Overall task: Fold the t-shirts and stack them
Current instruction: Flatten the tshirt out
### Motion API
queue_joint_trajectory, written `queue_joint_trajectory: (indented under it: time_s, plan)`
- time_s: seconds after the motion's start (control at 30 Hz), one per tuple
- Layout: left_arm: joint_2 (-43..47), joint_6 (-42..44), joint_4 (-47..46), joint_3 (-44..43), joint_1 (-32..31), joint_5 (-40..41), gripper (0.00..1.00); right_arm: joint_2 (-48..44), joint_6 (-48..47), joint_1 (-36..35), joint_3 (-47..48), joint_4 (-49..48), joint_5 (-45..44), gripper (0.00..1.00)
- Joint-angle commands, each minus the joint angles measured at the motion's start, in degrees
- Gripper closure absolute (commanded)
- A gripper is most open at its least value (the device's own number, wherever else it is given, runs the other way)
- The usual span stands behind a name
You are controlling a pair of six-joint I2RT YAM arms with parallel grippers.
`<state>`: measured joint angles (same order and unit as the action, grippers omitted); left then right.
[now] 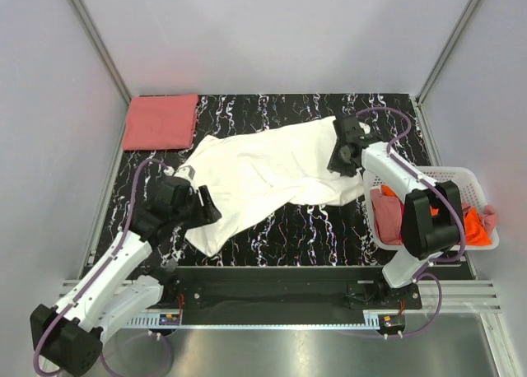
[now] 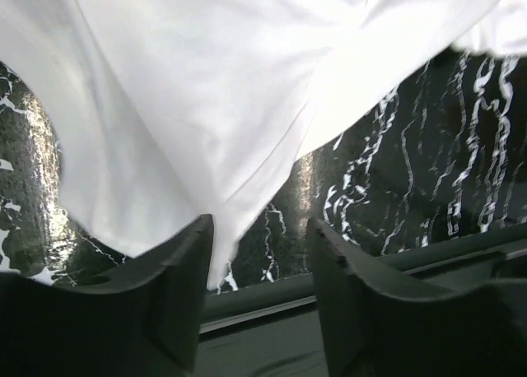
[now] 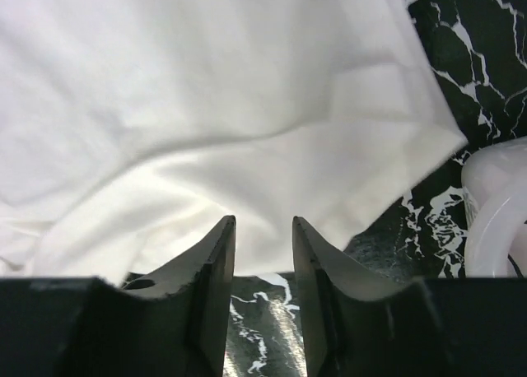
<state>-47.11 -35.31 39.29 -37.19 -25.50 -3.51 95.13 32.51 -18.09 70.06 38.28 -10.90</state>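
I have the white shirt (image 1: 263, 175) spread out flat on the table (image 1: 329, 229), lying on a slant from the near left to the far right. It is rumpled, with a long crease down its middle.

The left gripper (image 1: 200, 206) sits at the shirt's near left end, over the cloth there. On the left wrist view its jaws stand wide apart. A loose corner of the hem droops between them, close against the left jaw, and I see nothing clamped. The marbled table shows through the rest of the gap.

The right gripper (image 1: 342, 155) is at the far right end of the shirt, beside its edge. On the right wrist view the jaws are narrowly parted, with the hem lying just past their tips. Cloth and a strip of table show in the gap, and the jaws are not pinching the shirt.

A salmon shirt (image 1: 160, 122) lies folded square in the far left corner, well apart from the white one. The basket (image 1: 449, 173) stands at the right edge of the table beside the right arm. It holds an orange shirt (image 1: 473, 225) and a pink shirt (image 1: 387, 216), both bunched up.
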Motion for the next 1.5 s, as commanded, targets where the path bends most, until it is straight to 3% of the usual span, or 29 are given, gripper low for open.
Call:
queue_joint_trajectory:
  time_s: [0.0,0.07,0.17,0.3,0.5,0.67,0.8,0.9,1.3,1.47]
  plan:
    - [1.94,-2.49,-5.19,-4.45,0.01,5.24,0.36,-3.64,0.89,-0.28,7.18,-1.11,-0.27,0.57]
    - [-1.21,0.32,-5.19,-7.62,0.36,8.41,0.32,-3.20,0.97,-0.20,10.70,0.21,0.69,0.54]
    - [-8.42,3.31,-5.62,-12.64,5.27,6.51,0.31,-3.64,1.41,-0.20,12.64,0.57,3.24,0.53]
    - [-17.21,5.78,-9.22,-11.77,13.43,-2.71,0.34,-7.05,2.29,-0.28,10.28,-0.57,5.18,0.52]
    - [-28.55,7.71,-13.80,-14.48,17.14,-5.63,0.43,-9.53,2.38,-0.28,6.50,-4.27,9.13,0.52]
    - [-31.46,8.42,-18.00,-13.44,19.86,-5.63,0.45,-10.40,1.94,-0.28,5.61,-4.71,10.81,0.52]
    - [-33.91,8.94,-22.76,-13.60,22.59,-12.65,0.58,-12.07,1.85,-0.28,4.47,-5.76,12.39,0.52]
    - [-37.25,10.52,-21.71,-15.63,22.51,-12.67,0.61,-12.60,1.59,-0.28,4.21,-6.11,12.74,0.52]
    - [-41.04,10.88,-19.07,-16.25,22.68,-2.56,0.53,-13.92,2.03,-0.28,3.94,-6.64,14.06,0.52]
    - [-43.15,12.11,-19.69,-17.21,22.68,-5.27,0.52,-13.75,1.77,-0.28,3.59,-6.73,14.15,0.52]
